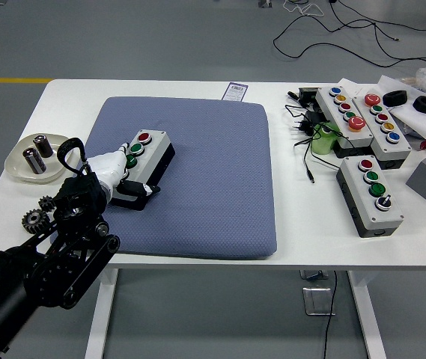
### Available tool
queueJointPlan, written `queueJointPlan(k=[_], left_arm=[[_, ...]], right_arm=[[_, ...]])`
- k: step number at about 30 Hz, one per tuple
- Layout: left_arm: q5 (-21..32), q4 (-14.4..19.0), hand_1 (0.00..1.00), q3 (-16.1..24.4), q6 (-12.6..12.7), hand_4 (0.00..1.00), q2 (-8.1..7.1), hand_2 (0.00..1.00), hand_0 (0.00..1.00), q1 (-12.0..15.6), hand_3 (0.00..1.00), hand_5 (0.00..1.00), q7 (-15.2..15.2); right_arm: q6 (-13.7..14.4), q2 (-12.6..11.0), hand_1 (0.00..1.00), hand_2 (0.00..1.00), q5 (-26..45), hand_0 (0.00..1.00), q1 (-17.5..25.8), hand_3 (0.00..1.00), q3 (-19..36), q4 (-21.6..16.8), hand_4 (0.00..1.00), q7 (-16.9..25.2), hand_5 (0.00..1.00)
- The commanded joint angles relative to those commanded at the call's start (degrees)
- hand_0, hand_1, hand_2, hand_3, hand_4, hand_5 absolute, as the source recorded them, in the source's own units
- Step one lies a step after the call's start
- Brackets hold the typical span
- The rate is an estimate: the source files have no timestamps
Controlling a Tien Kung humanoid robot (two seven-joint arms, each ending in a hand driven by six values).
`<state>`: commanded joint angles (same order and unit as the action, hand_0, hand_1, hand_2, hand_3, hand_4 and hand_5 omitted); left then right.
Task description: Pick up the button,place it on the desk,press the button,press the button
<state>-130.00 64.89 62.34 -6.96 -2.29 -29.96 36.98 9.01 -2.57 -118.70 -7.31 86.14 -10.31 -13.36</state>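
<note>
A grey button box (155,149) with a red button and green buttons lies on the blue-grey pad (213,172), at its left side. My left hand (120,176), white with black tips, is closed round the box's near end. The fingers (115,159) lie over its top and left side, and the thumb (142,189) lies along its near edge. The hand hides the box's lower buttons. My right arm is out of view.
A dish (18,170) holding batteries and two gears (34,219) lie left of the pad. At the right stand three more button boxes (370,196) (345,116) (383,126), a green object (322,140), cables and black rings.
</note>
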Motion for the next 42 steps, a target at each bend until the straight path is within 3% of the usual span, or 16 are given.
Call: queueJointPlan(k=[1, 5, 6, 12, 13, 18, 19, 20, 23, 24, 28, 29, 30, 36, 42], left_arm=[[0.00, 0.05, 0.315, -0.01, 0.62, 0.948, -0.03, 0.611, 0.194, -0.01, 0.908, 0.427, 0.00], [0.00, -0.25, 0.315, -0.15, 1.81, 0.948, -0.12, 0.611, 0.194, -0.16, 0.908, 0.427, 0.00], [0.00, -0.45, 0.207, -0.19, 1.84, 0.926, -0.12, 0.389, 0.102, -0.18, 0.846, 0.379, 0.00], [0.00, -1.62, 0.207, -0.70, 1.35, 0.926, -0.31, 0.389, 0.102, -0.19, 0.846, 0.379, 0.00], [0.00, -1.74, 0.152, -0.71, 1.28, 0.912, -0.35, 0.297, 0.049, -0.20, 0.758, 0.350, 0.00], [0.00, -2.38, 0.152, -1.65, 1.42, 0.912, -1.16, 0.297, 0.049, -0.38, 0.758, 0.350, 0.00], [0.00, -2.44, 0.106, -1.99, 1.85, 0.905, -1.44, 0.206, 0.029, -0.39, 0.527, 0.300, 0.00], [0.00, -2.46, 0.106, -2.10, 2.03, 0.905, -1.53, 0.206, 0.029, -0.39, 0.527, 0.300, 0.00], [0.00, -2.21, 0.106, -2.95, 4.81, 0.905, -2.60, 0.206, 0.029, -0.47, 0.527, 0.300, 0.00], [0.00, -2.11, 0.099, -3.14, 5.62, 0.906, -2.95, 0.155, 0.032, -0.55, 0.370, 0.302, 0.00], [0.00, -1.70, 0.099, -3.79, 8.99, 0.906, -4.63, 0.155, 0.032, -0.83, 0.370, 0.302, 0.00], [0.00, -1.69, 0.099, -4.15, 9.86, 0.906, -5.32, 0.155, 0.032, -0.93, 0.370, 0.302, -0.68], [0.00, -1.76, 0.087, -4.41, 10.38, 0.905, -5.95, 0.114, 0.035, -1.01, 0.309, 0.319, -2.05], [0.00, -2.37, 0.087, -6.49, 12.92, 0.905, -9.26, 0.114, 0.035, -1.33, 0.309, 0.319, -10.60], [0.00, -2.48, 0.084, -10.02, 16.15, 0.903, -13.83, 0.108, 0.037, -1.98, 0.301, 0.321, -20.79]], right_arm=[[-0.01, -0.02, 0.658, 0.674, -0.02, 0.673, 0.01, 0.624, 0.01, 0.00, 0.310, 0.01, 0.173], [-0.02, -0.04, 0.658, 0.674, -0.09, 0.673, -0.02, 0.624, 0.05, 0.00, 0.310, 0.02, 0.173], [-0.02, -0.04, 0.658, 0.674, -0.10, 0.673, -0.03, 0.624, 0.06, 0.00, 0.310, 0.02, 0.173], [-0.02, -0.02, 0.658, 0.674, -0.14, 0.673, -0.11, 0.624, 0.08, 0.00, 0.310, 0.01, 0.173], [-0.03, -0.02, 0.658, 0.674, -0.21, 0.673, -0.11, 0.624, 0.13, 0.00, 0.310, 0.01, 0.173], [-0.04, -0.01, 0.658, 0.674, -0.46, 0.673, -0.11, 0.624, 0.40, 0.00, 0.310, 0.03, 0.173], [-0.04, 0.01, 0.658, 0.674, -0.54, 0.673, -0.11, 0.624, 0.49, 0.00, 0.310, 0.02, 0.173], [-0.04, 0.01, 0.658, 0.674, -0.57, 0.673, -0.11, 0.624, 0.53, 0.00, 0.310, 0.02, 0.173], [-0.04, 0.04, 0.658, 0.674, -0.79, 0.673, -0.06, 0.624, 0.85, 0.00, 0.310, 0.01, 0.173], [-0.05, 0.04, 0.658, 0.674, -0.88, 0.673, -0.05, 0.624, 0.92, 0.00, 0.310, 0.01, 0.173], [-0.08, 0.04, 0.658, 0.674, -1.34, 0.673, 0.07, 0.624, 1.25, 0.00, 0.310, 0.00, 0.173], [-0.09, 0.05, 0.658, 0.674, -1.47, 0.673, 0.08, 0.624, 1.36, 0.00, 0.310, -0.01, 0.173], [-0.09, 0.07, 0.658, 0.674, -1.59, 0.673, 0.10, 0.624, 1.46, 0.00, 0.310, -0.03, 0.173], [-0.09, 0.19, 0.658, 0.674, -1.70, 0.673, 0.18, 0.624, 1.64, 0.00, 0.310, -0.07, 0.173], [-0.14, 0.29, 0.658, 0.674, -1.94, 0.673, 0.35, 0.624, 1.83, 0.00, 0.310, -0.12, 0.173]])
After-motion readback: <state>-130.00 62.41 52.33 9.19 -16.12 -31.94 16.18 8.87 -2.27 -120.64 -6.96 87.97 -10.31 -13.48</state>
